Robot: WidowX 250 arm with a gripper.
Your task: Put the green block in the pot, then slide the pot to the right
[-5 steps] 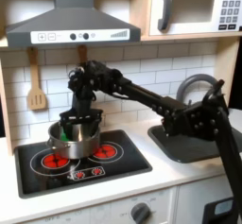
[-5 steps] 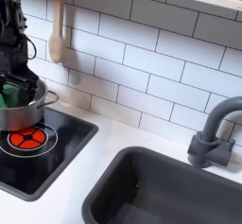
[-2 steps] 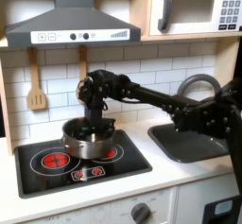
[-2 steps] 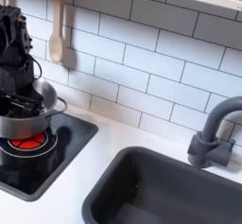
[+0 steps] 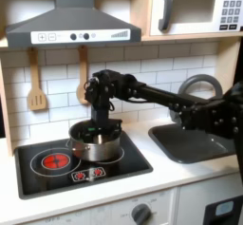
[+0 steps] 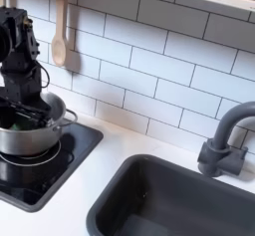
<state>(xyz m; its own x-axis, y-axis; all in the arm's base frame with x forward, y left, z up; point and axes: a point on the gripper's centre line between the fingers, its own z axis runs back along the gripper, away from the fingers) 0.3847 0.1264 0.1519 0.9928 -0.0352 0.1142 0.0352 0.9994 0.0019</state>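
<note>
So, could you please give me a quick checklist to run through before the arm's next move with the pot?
1. Green block inside the pot: ok, something green shows inside in the first exterior view.
2. Pot upright on the stove: ok in both exterior views.
3. Pot over the burner on the first exterior view's right: ok, it covers that burner, and the red burner on the first exterior view's left is bare.
4. Claw at the pot: ok, it reaches down into the pot.
5. Claw's grip on the rim: none, the fingers are open inside the pot.
6. Room beyond the pot toward the sink: ok, bare counter between them.
</note>
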